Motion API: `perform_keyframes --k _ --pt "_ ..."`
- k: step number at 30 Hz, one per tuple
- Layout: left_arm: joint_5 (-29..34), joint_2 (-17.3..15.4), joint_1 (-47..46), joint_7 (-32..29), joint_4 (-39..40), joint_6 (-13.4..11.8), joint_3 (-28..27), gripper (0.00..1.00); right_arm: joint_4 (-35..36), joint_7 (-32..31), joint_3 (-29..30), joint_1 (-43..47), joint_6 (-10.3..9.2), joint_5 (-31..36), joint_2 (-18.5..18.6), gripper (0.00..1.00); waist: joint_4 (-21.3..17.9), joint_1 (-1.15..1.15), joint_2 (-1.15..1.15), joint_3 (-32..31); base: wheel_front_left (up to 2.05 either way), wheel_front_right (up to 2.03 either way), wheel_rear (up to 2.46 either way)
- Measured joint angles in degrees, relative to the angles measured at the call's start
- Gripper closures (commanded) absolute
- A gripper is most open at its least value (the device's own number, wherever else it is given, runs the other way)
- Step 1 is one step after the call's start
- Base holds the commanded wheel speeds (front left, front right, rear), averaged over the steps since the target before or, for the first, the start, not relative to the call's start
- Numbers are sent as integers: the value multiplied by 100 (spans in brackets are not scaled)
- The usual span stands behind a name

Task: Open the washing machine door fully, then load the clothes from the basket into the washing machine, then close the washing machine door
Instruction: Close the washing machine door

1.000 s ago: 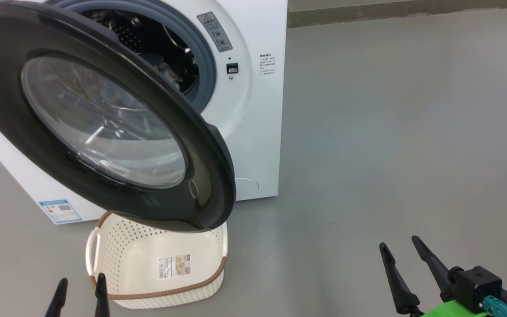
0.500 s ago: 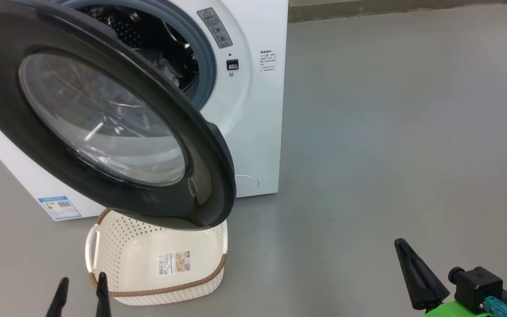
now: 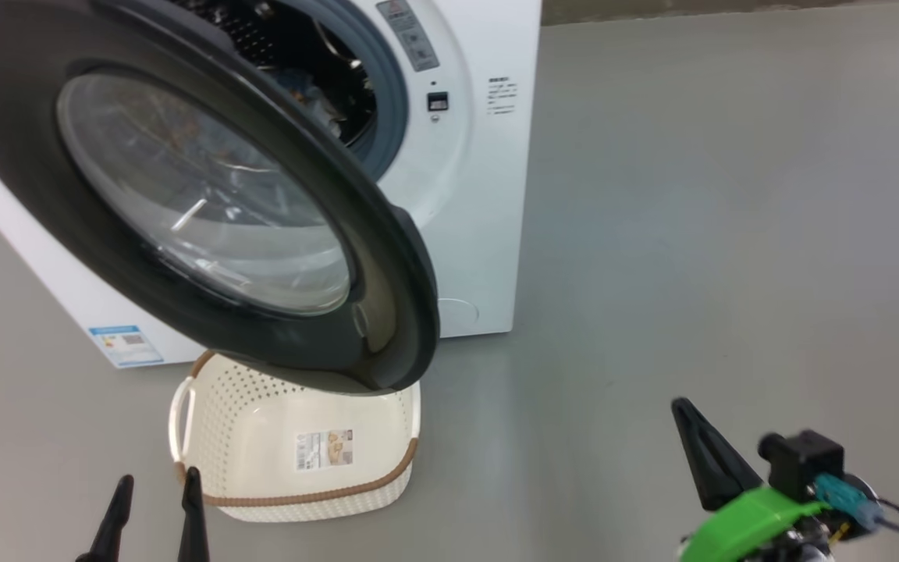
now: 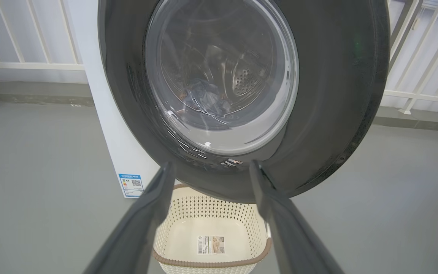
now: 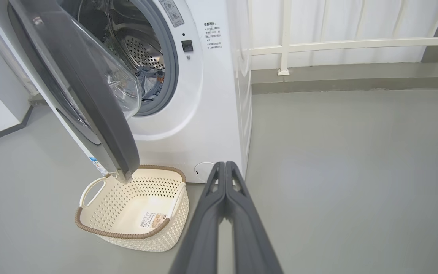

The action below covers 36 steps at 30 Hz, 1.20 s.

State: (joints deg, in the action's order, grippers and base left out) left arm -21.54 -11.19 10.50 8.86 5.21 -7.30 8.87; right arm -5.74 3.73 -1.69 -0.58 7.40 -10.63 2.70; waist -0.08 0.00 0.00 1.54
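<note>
at the bottom left, nearest you, your left gripper (image 3: 157, 478) hung with its fingers spread wide, holding nothing. at the bottom right, your right gripper (image 3: 682, 407) had its fingers pressed together, gripping nothing. just beyond, the basket (image 3: 305, 497) sat on the grey floor (image 3: 691, 234), its bottom bare but for a label, under the lower edge of the swung-out washing machine door (image 3: 391, 257). farther back, the clothes (image 5: 148, 82) lay inside the drum of the washing machine (image 3: 481, 195).
</note>
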Motion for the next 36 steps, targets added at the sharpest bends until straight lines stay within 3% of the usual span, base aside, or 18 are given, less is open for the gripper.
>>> perform_keyframes --k 14,20,27,36 --pt "0 54 -344 140 -191 109 256 0 -2083 601 -52 -2061 0 0 382 100 777 0 0 155 0 0 0" --pt "-1 124 -481 234 -293 154 321 0 -2335 826 40 -2834 0 -4 417 100 1166 0 0 274 0 0 0" --pt "0 129 -531 286 -358 156 331 0 -1924 893 -205 -3721 0 -12 443 100 1398 0 0 404 0 0 0" --pt "1 123 -566 327 -343 151 339 0 31 145 -976 -4201 0 -14 377 100 1391 0 0 422 0 0 0"
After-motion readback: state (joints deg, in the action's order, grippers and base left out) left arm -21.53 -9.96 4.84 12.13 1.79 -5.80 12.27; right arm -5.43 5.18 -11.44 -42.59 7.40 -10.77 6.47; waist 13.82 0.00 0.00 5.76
